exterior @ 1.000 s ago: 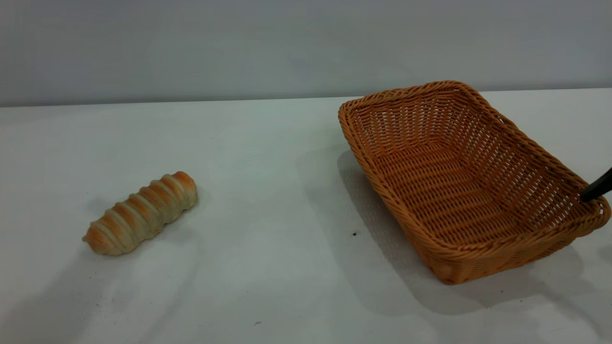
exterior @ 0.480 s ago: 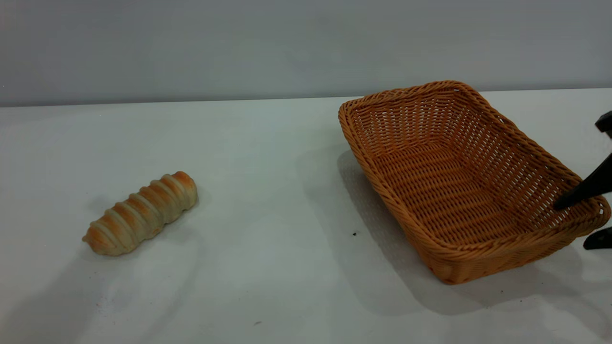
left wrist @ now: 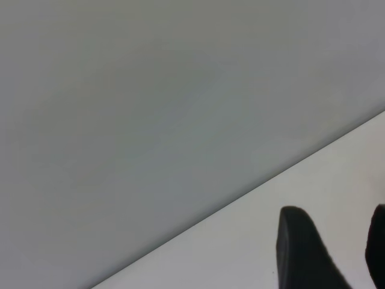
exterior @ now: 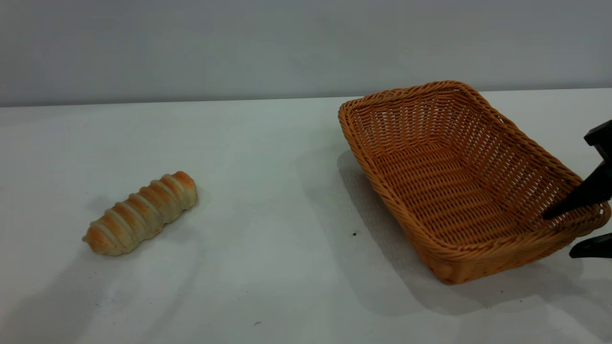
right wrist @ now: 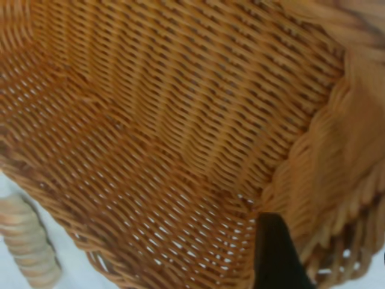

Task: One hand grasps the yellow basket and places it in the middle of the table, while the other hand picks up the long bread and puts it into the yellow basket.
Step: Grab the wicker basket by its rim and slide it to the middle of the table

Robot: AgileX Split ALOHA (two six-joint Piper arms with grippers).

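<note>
1. The yellow basket (exterior: 459, 186) stands on the white desk (exterior: 267, 157) at about 3 o'clock of the exterior view, with one corner towards the camera. It holds nothing.
2. The right pincer (exterior: 571, 231) is at the basket's right corner, at about 4 o'clock. Its fingers are apart: the upper finger (exterior: 573, 200) reaches inside over the braided rim, and the lower finger (exterior: 590, 247) lies outside, low beside the wall. So the rim is between the two fingers, but they are not pressed on it.
3. In the right wrist view, one dark finger (right wrist: 274, 253) is inside the basket (right wrist: 150, 120), near the corner where the walls meet. The weave fills almost all of this view.
4. The long bread (exterior: 142, 213) lies on the desk at about 8 o'clock, well apart from the basket, with its tapered end towards the camera. The right wrist view shows most of the bread (right wrist: 27, 247) beyond the far rim of the basket.
5. Between bread and basket there is only bare desk with a few small dark specks (exterior: 354, 233).
6. The left pincer (left wrist: 346, 253) is seen only in its own wrist view, above the bare desk (left wrist: 325, 180) near the edge, with a grey wall (left wrist: 150, 108) behind. Its two dark fingers stand apart and hold nothing.
</note>
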